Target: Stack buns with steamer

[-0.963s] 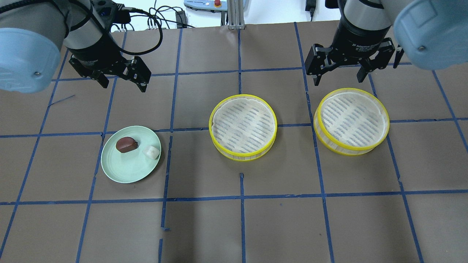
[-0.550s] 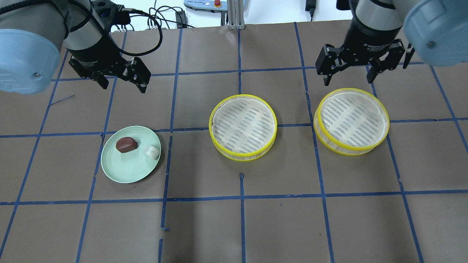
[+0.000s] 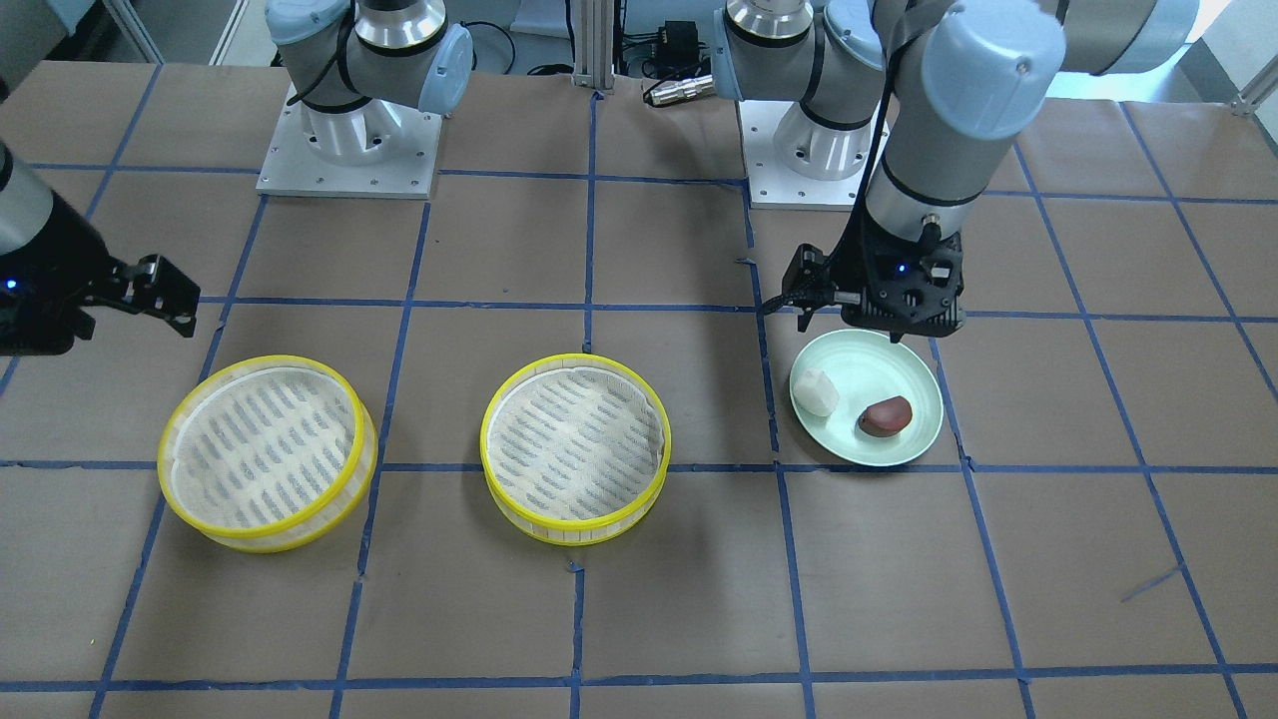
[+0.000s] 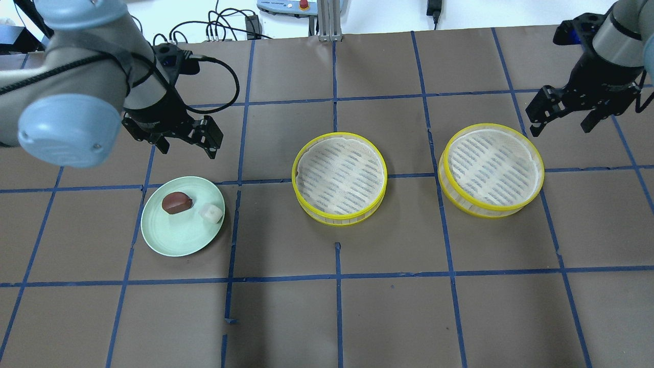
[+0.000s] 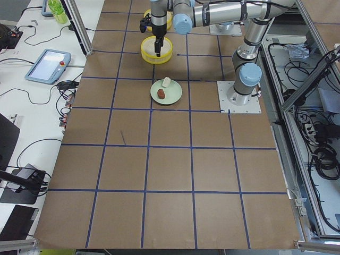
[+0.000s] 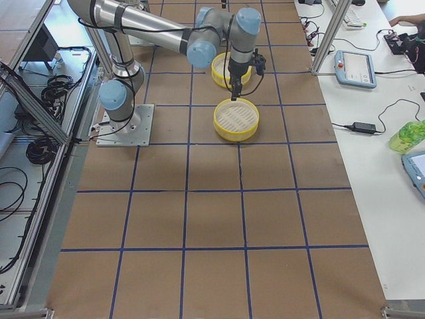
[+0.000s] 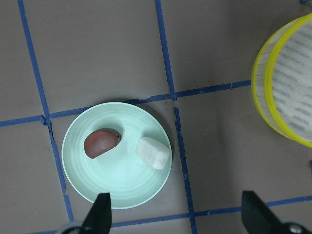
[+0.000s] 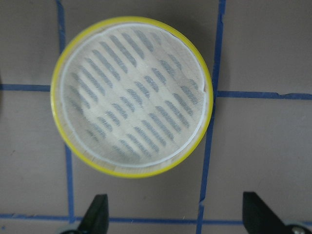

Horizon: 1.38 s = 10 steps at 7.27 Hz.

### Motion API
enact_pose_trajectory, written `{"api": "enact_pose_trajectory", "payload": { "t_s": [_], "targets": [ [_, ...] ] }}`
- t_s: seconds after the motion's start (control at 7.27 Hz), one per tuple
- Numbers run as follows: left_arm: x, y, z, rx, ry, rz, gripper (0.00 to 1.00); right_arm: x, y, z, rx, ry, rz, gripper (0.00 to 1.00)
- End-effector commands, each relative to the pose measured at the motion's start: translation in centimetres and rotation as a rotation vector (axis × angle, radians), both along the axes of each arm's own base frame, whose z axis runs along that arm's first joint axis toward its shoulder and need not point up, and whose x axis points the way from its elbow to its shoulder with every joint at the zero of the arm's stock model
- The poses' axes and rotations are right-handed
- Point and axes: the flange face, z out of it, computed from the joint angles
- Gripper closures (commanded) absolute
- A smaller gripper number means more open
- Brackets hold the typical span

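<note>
my left fingers [image 4: 211, 148] and right fingers [image 4: 534, 127] hang spread, empty. on the pale green round plate [image 4: 173, 243], the dark reddish-brown rounded bun [image 4: 177, 202] lies with its long axis toward the small white bun [image 4: 212, 213].

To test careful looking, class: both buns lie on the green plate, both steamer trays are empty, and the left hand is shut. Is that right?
No: the left hand is open, as the left wrist view shows. The white bun and brown bun lie on the plate; both trays are empty.
</note>
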Motion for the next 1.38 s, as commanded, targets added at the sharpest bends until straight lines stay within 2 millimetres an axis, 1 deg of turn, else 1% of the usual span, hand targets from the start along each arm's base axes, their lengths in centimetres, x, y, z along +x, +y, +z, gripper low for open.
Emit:
{"api": "enact_pose_trajectory", "payload": {
  "t_s": [0.0, 0.14, 0.28, 0.41, 0.55, 0.69, 0.83, 0.96, 1.1, 1.24],
  "targets": [
    [0.7, -0.7, -10.2, 0.054, -0.031, -0.007, 0.00, -5.5, -3.7, -9.5, 0.013, -0.011, 0.011, 0.05],
    [1.2, -1.5, -13.1, 0.080, -0.074, -0.008, 0.02, -5.5, -3.8, -13.4, 0.008, -0.017, 0.012, 0.06],
    [1.2, -1.2, -15.0, 0.116, -0.075, -0.003, 0.02, -5.3, -3.3, -15.7, -0.018, -0.009, 0.011, 0.10],
    [1.2, 0.1, -16.6, 0.154, -0.074, 0.000, 0.06, -5.1, -2.9, -16.6, -0.013, -0.015, 0.007, 0.25],
    [1.2, 0.8, -17.4, 0.172, -0.074, 0.004, 0.07, -5.0, -2.9, -16.8, -0.008, -0.018, 0.007, 0.50],
    [1.1, 0.9, -17.5, 0.172, -0.075, 0.031, 0.30, -4.9, -3.0, -16.9, -0.013, -0.031, 0.007, 0.82],
    [1.1, 1.0, -17.6, 0.182, -0.068, 0.038, 0.78, -4.9, -3.0, -16.9, -0.015, -0.031, 0.007, 0.94],
    [1.1, 0.9, -17.5, 0.181, -0.068, 0.035, 0.98, -5.0, -3.0, -16.8, -0.017, -0.029, 0.006, 0.95],
    [1.1, 0.4, -16.4, 0.151, -0.069, 0.033, 0.99, -5.1, -3.2, -16.5, -0.024, -0.025, 0.006, 0.95],
    [0.5, -0.4, -13.8, 0.099, -0.064, 0.017, 0.99, -5.2, -3.4, -16.1, -0.029, -0.021, 0.006, 0.95]
  ]
}}
